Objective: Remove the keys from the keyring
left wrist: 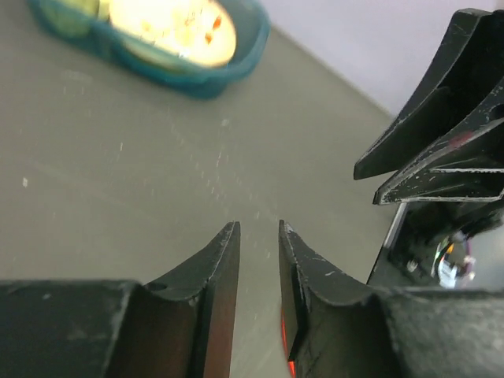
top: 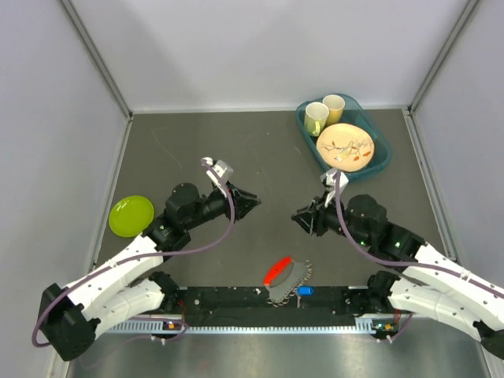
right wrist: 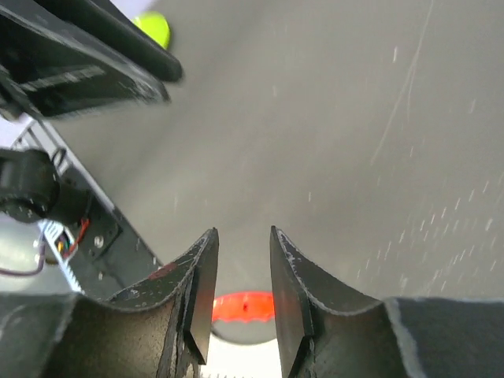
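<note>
The keys lie in a bunch at the table's near edge, between the two arm bases. There is a red part [top: 277, 271], and one key has a blue head [top: 305, 290], with silver metal [top: 291, 280] between them. I cannot make out the keyring on its own. My left gripper [top: 250, 203] and right gripper [top: 299, 216] hover above mid-table, tips facing each other, both slightly open and empty. In the right wrist view the red part [right wrist: 244, 305] shows below and between my fingers [right wrist: 242, 236]. In the left wrist view my gripper [left wrist: 258, 236] holds nothing.
A green plate [top: 131, 215] lies at the left. A teal tray [top: 380, 161] at the back right holds two cups and a patterned plate. The tray also shows in the left wrist view [left wrist: 197, 79]. The black base rail [top: 236, 298] runs along the near edge.
</note>
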Available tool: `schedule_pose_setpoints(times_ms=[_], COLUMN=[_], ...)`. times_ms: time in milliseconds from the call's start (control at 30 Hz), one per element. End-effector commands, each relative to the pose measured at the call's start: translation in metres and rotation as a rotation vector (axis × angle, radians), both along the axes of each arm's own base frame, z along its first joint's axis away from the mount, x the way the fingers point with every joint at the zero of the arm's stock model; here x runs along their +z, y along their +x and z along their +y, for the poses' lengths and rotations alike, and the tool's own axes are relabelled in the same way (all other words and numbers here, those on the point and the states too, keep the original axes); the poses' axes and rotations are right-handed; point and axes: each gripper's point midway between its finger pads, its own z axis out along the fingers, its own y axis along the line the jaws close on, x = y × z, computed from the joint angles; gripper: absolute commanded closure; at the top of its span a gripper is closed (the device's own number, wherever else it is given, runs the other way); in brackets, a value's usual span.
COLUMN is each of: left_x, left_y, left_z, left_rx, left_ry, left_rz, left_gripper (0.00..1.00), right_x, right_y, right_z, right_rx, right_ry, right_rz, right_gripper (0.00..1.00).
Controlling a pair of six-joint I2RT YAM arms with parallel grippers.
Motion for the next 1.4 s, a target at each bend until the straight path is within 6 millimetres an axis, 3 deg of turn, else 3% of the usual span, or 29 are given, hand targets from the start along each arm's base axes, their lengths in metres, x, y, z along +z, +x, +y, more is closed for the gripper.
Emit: schedule_pose_setpoints(times_ms=[0,133,200,267,367,433,467,600,1000,1367], left_x=[-0.050,-0.065,-0.075,-0.085,-0.088,-0.083,-0.087,-0.089,-0.091,-0.089], left_y=[-0.009,-0.030,-0.045,-0.053,-0.063,-0.067,-0.070,-0.069,-0.074,-0.072], left_z=[0.021,0.014,0.005,0.002,-0.005,-0.008,-0.008,0.002,0.016,0.015], left_rx=[0.075,0.029,-0.003,0.006,-0.032,-0.052,-0.062,-0.022,0.005,0.014], left_ry=[0.228,0.262,0.276,0.297,0.236,0.188,0.184,0.186,0.181,0.162], left_rz=[0.037,0.097,0.117,0.131,0.179,0.182,0.197,0.188,0.194,0.196], left_gripper=[0.66,0.64,0.64,0.63,0.62,0.57,0.56,0.55,0.53,0.53], right_x=[-0.075,-0.119,-0.132,-0.132,-0.153,-0.169,-0.167,-0.192,-0.196,-0.197], right_y=[-0.043,-0.089,-0.097,-0.113,-0.122,-0.128,-0.131,-0.134,-0.135,-0.144], right_z=[-0.012,-0.008,-0.007,0.002,0.000,0.000,0.009,0.003,0.007,0.016], right_rx=[0.002,0.140,0.131,0.175,0.189,0.235,0.273,0.286,0.295,0.350], right_ry=[-0.044,-0.113,-0.126,-0.111,-0.192,-0.240,-0.210,-0.289,-0.367,-0.363], right_rz=[0.369,0.452,0.459,0.472,0.441,0.406,0.377,0.345,0.278,0.264], right_gripper=[0.65,0.55,0.53,0.52,0.50,0.50,0.49,0.49,0.50,0.59])
